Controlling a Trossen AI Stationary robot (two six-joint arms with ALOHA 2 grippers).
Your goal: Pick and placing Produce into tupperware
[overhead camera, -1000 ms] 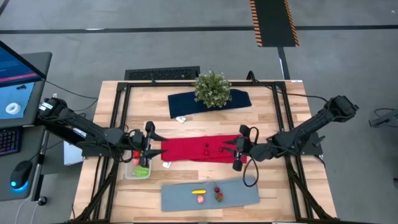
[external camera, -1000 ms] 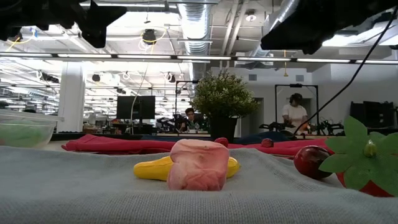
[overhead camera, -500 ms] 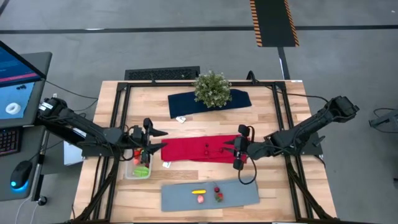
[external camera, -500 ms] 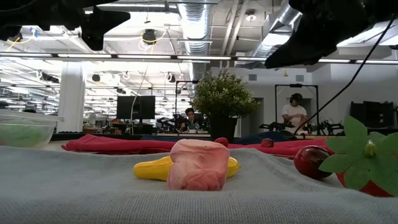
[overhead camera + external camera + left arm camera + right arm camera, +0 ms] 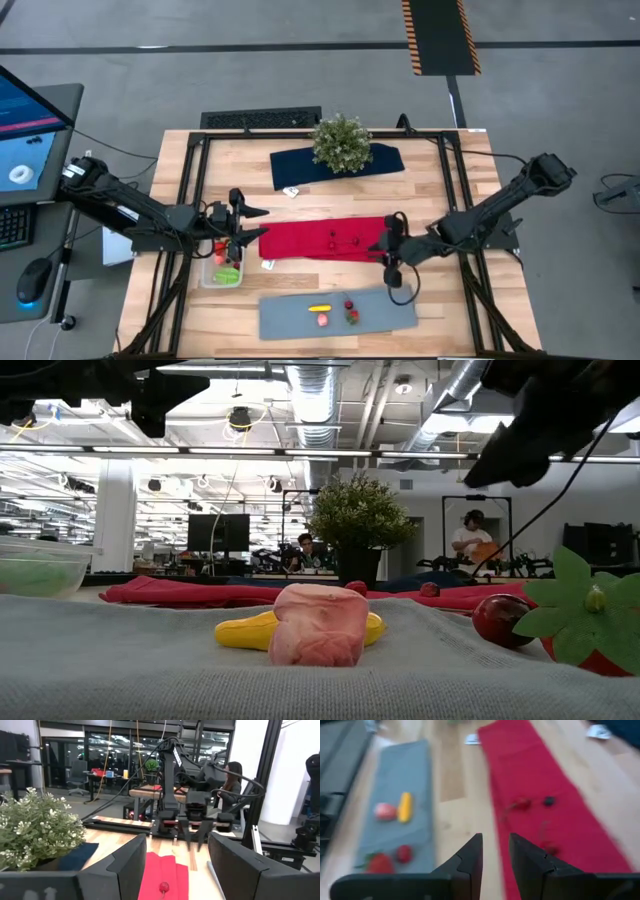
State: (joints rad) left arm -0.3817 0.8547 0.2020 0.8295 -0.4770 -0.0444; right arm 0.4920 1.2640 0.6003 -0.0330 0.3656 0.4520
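Since a second ago the right gripper has moved over the right end of the red cloth toward the front of the table, and now hangs over the cloth near its front edge. Its fingers stand a narrow gap apart with nothing between them.

Left gripper has barely shifted; it sits at the cloth's left end, just behind the tupperware. Fingers are spread fairly wide, empty.

Tupperware rests on the table near the front left, beside the mat's left end. Green produce and something red are inside it.

On the mat: a yellow piece touching a pink piece, and near them a small red round piece beside a strawberry with green leaves.

Two small dark-red pieces lie on the cloth.

Potted plant stands on a dark blue cloth at the back of the table.
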